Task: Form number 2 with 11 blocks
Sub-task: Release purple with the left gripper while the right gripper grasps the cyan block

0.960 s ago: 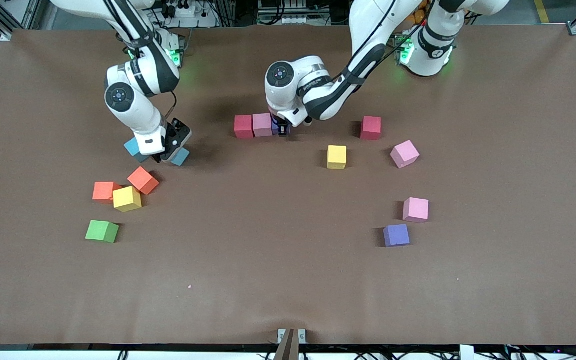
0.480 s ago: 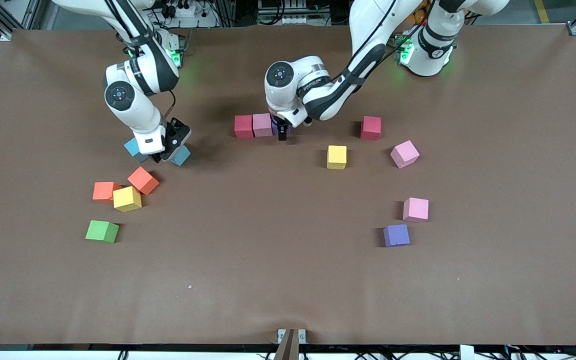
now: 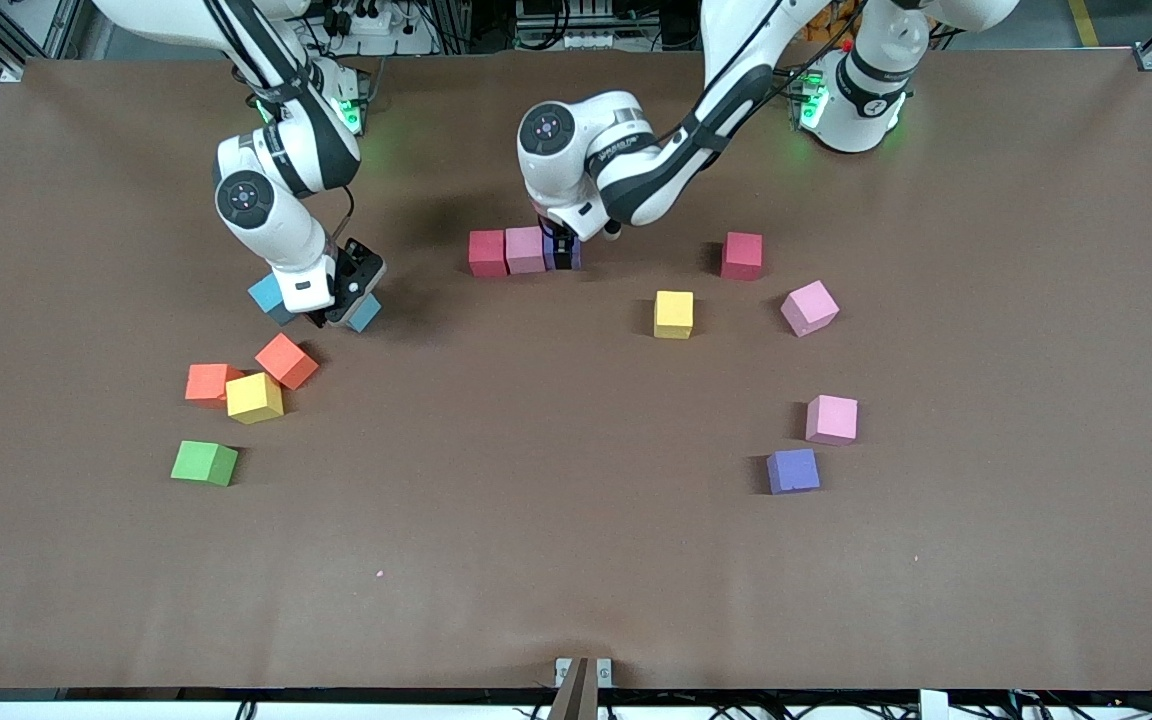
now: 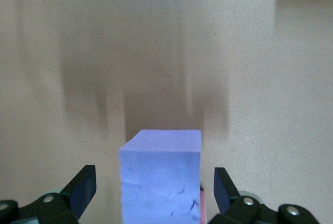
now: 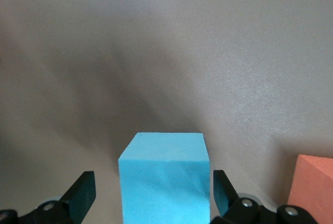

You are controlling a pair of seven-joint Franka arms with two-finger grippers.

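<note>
A red block [image 3: 487, 252], a pink block [image 3: 525, 250] and a purple block [image 3: 548, 256] stand touching in one row mid-table. My left gripper [image 3: 563, 254] is open astride that purple block [image 4: 160, 182], with a gap at each finger. My right gripper [image 3: 328, 314] is open around a light blue block [image 5: 164, 182] toward the right arm's end, and its fingers are clear of the block. In the front view blue [image 3: 364, 314] shows on both sides of that hand. I cannot tell if it is one block or two.
Loose blocks lie toward the left arm's end: red [image 3: 742, 255], yellow [image 3: 673, 313], two pink [image 3: 809, 307] [image 3: 831, 419] and purple [image 3: 793, 470]. Near the right gripper lie two orange [image 3: 286, 360] [image 3: 208, 382], a yellow [image 3: 254, 397] and a green cube [image 3: 203, 462].
My left gripper has opened and let go of the purple block, which stays in the row, and the left hand has lifted a little. The right arm shifted only slightly.
</note>
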